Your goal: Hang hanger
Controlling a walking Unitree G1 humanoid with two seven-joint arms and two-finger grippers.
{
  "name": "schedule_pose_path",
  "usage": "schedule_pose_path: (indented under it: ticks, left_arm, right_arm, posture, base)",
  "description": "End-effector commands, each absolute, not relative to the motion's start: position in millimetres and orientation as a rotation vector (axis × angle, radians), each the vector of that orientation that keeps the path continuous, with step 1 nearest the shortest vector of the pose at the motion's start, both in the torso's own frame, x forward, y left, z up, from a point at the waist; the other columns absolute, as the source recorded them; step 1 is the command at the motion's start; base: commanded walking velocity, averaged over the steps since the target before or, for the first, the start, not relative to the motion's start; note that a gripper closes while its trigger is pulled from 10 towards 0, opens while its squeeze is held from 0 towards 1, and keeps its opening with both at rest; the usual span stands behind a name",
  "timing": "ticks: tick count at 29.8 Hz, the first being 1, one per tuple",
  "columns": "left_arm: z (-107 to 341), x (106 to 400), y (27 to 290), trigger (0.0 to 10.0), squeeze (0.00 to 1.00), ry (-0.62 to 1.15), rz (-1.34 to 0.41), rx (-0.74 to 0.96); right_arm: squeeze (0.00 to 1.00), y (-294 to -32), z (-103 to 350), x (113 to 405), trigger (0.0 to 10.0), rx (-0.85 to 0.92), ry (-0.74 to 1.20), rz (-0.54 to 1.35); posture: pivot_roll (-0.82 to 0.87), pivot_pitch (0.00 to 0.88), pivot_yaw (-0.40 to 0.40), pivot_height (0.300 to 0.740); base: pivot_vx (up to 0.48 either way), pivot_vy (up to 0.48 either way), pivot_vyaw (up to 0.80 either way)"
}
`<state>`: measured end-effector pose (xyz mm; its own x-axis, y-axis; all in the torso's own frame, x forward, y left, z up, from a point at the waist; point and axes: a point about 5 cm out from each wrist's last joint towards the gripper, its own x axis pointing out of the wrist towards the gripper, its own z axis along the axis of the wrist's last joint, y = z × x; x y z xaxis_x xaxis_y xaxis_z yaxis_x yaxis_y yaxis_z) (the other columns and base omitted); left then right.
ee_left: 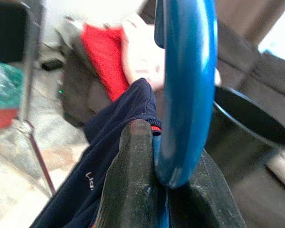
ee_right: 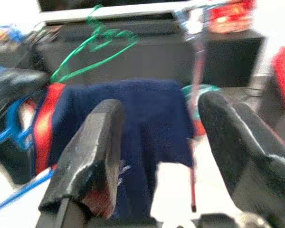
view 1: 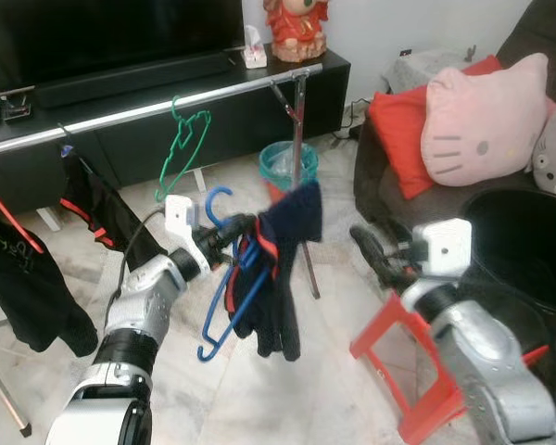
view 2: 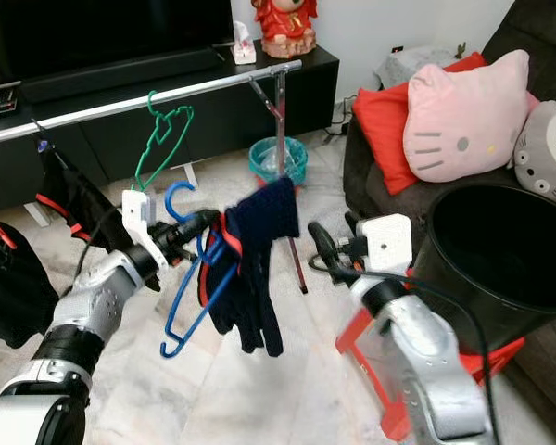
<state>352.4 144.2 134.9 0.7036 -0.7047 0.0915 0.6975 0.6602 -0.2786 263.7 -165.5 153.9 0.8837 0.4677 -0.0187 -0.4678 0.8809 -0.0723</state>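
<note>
Fingers (ee_left: 133, 190) pinch blue hanger (ee_left: 187, 95); navy garment (view 1: 283, 269) drapes it.

The room is evenly daylit, with soft shadows on the pale floor (view 1: 259, 389). Head views look sharp. Both wrist views are blurred, with washed-out glare behind the blue hanger (ee_left: 187, 95).

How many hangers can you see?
2 clearly. The green hanger hangs empty on the silver rail. The blue hanger, carrying a navy garment, is in the left gripper. Others may hide under hung clothes.
</note>
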Motion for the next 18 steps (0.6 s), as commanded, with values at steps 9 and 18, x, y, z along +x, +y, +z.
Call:
schedule_pose_path:
  ticks: [9,18]
  left_arm:
    - [143.0,342.1,144.7,10.0,0.0,0.05,-1.001,-0.211]
    - [133.3,330.2,142.3,10.0,0.0,0.115,-1.108,-0.177]
  right_arm:
    - [0.0,-166.9,132.4,234.2,10.0,-0.133,0.12,0.946]
    - [0.0,-186.0,172.4,227.2,10.0,-0.033,0.056,1.147]
  posture:
    - [-0.03,0.046,0.061,0.74]
    - [-0.04,0.038,0.058,0.74]
  base:
    - [0.0,0.0,0.0]
    - [0.0,0.0,0.0]
